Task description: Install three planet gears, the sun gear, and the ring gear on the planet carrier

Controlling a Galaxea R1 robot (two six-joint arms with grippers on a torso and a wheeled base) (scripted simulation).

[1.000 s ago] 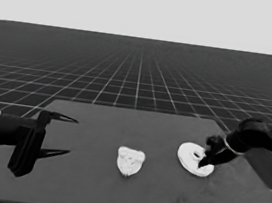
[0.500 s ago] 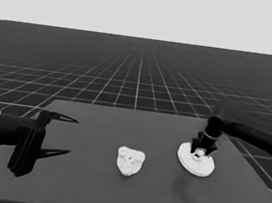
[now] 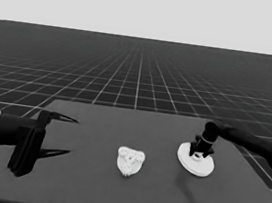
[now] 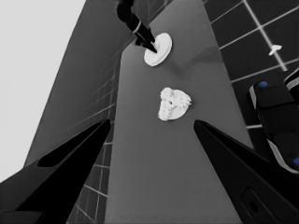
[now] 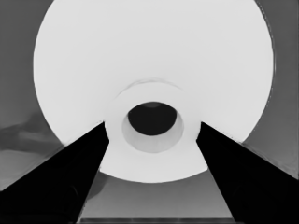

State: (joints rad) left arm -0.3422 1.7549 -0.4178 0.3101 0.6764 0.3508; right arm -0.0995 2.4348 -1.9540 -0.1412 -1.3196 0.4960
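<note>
Surface (image 3: 89, 186): dark, matte, flat slab, lying in front of a gridded floor (image 3: 138, 81) that is running out to the horizon.
Left gripper (image 3: 63, 135): waiting over the surface's left end, its two long pointed black fingers spread wide and holding nothing; in its own wrist view (image 4: 149, 154) the wedges are standing well apart with bare surface between them.
Smaller round part with gears (image 3: 130, 161): sitting near the middle of the surface, nearest the front edge of the white things. Its outline is lumpy and roughly three-lobed, with bumpy toothed wheels showing on top; how many gears are seated I cannot tell. The left wrist view (image 4: 174, 103) is showing the same knobbly cluster.
Larger round part (image 3: 196, 162): thick white disc, smooth and matte, with a stepped rim, resting on the right half of the surface, well apart from the gear cluster. The right wrist view (image 5: 154, 51) is showing a broad smooth face with a raised circular collar around a dark central hole.
Right gripper (image 3: 201, 151): reaching in from the right edge and standing over the larger round part's middle. In its wrist view (image 5: 153, 130) the fingers are spread, flanking the raised collar; whether they are touching it I cannot tell.
Dark machinery (image 4: 275, 126): showing past the surface's edge, with small blue lights.
</note>
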